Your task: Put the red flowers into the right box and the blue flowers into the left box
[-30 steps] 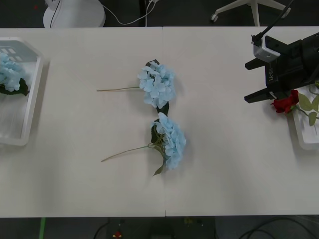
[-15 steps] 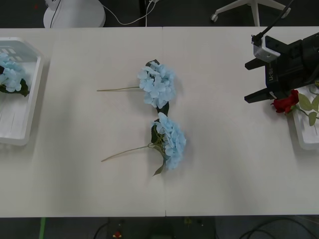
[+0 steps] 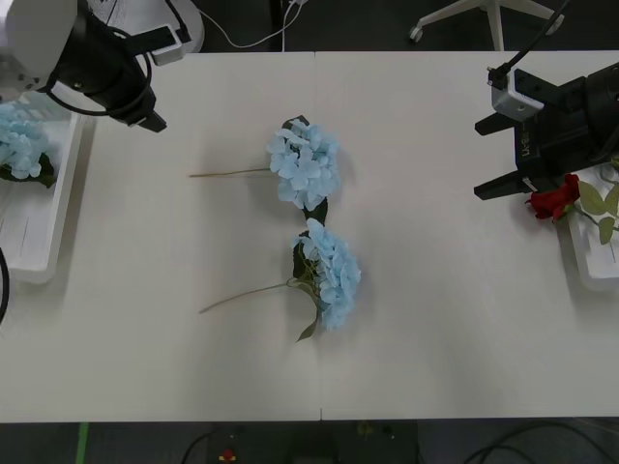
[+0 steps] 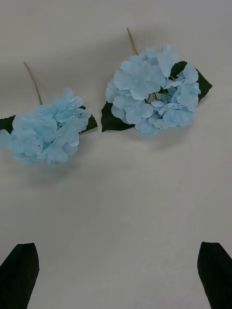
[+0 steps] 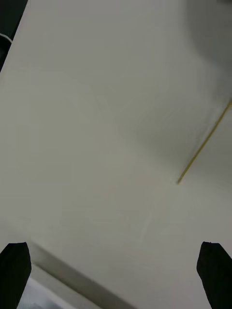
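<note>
Two blue flowers lie in the middle of the table, one behind the other, stems pointing left. In the right wrist view the same clusters lie well ahead of the fingers. A third blue flower rests in the left box. A red flower hangs over the left rim of the right box. My left gripper is open above the table beside the left box; its wrist view has a tan stem tip. My right gripper is open and empty beside the right box.
The white table's far edge runs along the top of the front view, with a white round base and chair legs on the dark floor beyond. Bare table surrounds the two middle flowers.
My left arm has swung into the front view from the left and now hangs over the table by the left box. The right arm and the flowers have not moved.
</note>
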`<state>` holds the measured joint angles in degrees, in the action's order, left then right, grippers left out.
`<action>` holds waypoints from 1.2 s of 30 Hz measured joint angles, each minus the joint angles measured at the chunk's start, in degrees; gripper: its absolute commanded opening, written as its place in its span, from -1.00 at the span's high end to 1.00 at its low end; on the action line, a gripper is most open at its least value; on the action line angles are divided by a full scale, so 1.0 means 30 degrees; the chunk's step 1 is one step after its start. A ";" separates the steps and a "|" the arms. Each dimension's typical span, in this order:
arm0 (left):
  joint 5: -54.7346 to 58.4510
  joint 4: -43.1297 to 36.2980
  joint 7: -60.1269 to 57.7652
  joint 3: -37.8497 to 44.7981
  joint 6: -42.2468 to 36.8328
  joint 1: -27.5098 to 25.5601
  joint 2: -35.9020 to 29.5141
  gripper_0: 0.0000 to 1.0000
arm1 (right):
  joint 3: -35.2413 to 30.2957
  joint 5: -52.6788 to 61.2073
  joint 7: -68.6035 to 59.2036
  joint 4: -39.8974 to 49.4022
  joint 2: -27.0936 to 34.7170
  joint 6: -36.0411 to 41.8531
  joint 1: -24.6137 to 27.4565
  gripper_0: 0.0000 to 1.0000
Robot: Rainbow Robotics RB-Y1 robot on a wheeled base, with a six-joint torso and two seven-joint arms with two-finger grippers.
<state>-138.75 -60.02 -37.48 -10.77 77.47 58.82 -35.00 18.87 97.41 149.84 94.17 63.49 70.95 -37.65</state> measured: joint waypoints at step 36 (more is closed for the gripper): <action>-0.3369 0.7572 0.3178 -0.4061 -0.4854 0.0810 0.7035 -1.00 | 0.0073 0.0001 0.0106 0.0004 0.0002 0.0000 -0.0007 -0.91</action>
<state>-148.86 -37.30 -27.94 -22.95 62.91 61.25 -13.89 19.09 97.41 150.15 94.18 63.49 70.95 -37.67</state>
